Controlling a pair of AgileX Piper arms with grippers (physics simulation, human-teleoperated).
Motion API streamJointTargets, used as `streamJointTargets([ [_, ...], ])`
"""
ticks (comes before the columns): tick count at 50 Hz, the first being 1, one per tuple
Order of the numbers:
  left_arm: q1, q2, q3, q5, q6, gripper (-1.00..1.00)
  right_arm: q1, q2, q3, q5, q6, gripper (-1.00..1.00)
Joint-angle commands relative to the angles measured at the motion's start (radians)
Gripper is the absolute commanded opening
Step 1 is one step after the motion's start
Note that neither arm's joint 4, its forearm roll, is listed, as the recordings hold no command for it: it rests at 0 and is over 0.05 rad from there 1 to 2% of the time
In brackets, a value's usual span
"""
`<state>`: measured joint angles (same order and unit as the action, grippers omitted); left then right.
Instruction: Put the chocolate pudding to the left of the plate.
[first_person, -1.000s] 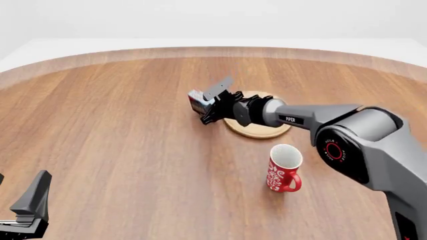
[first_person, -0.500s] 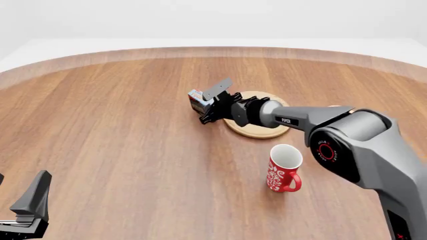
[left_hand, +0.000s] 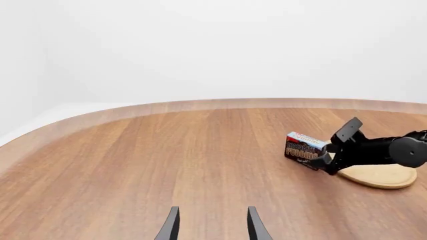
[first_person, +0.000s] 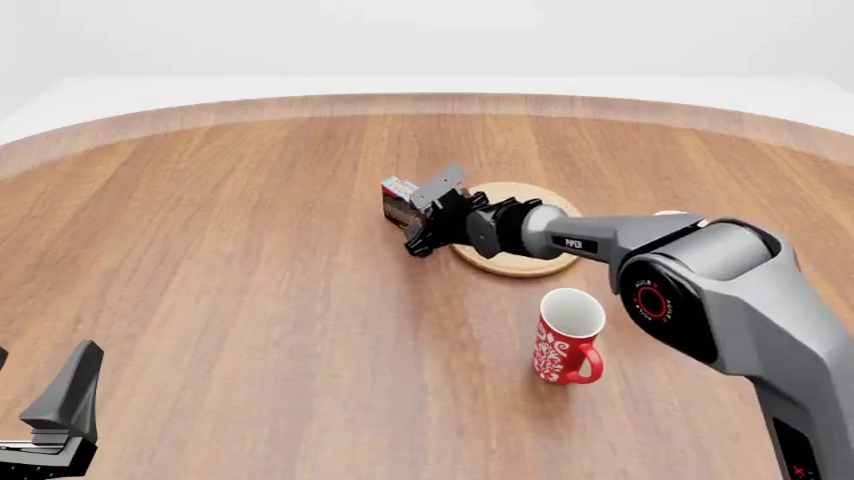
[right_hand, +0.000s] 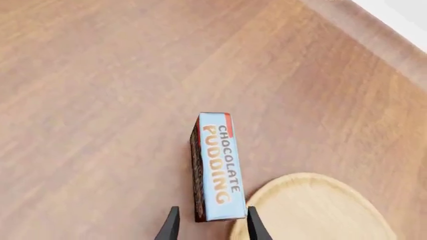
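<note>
Right pincer (right_hand: 209, 226): fingers just wider than the small brown-and-blue chocolate pudding box (first_person: 398, 201), one each side, grip uncertain | box: on the wooden worktop (first_person: 240, 280), just left of the round light-wood plate (first_person: 523, 262) rim | left pincer (left_hand: 210, 227): parted, empty, near corner | room: open wood leftward; red patterned mug (first_person: 566, 337) nearer, right.

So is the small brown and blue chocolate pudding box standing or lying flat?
Standing on a long narrow edge: pudding box rests on the table beside the light-wood plate.
</note>
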<state>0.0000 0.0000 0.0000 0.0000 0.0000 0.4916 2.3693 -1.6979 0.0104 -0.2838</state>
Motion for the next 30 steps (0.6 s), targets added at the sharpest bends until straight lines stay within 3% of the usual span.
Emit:
streamJointTargets([
  [1, 0.0, 0.0, 0.0, 0.0, 0.0, 1.0, -0.007, -0.055, 0.057, -0.013, -0.004, 1.0],
  [30, 0.0, 0.0, 0.0, 0.0, 0.0, 1.0, -0.025, -0.306, 0.372, -0.135, 0.01, 1.0],
])
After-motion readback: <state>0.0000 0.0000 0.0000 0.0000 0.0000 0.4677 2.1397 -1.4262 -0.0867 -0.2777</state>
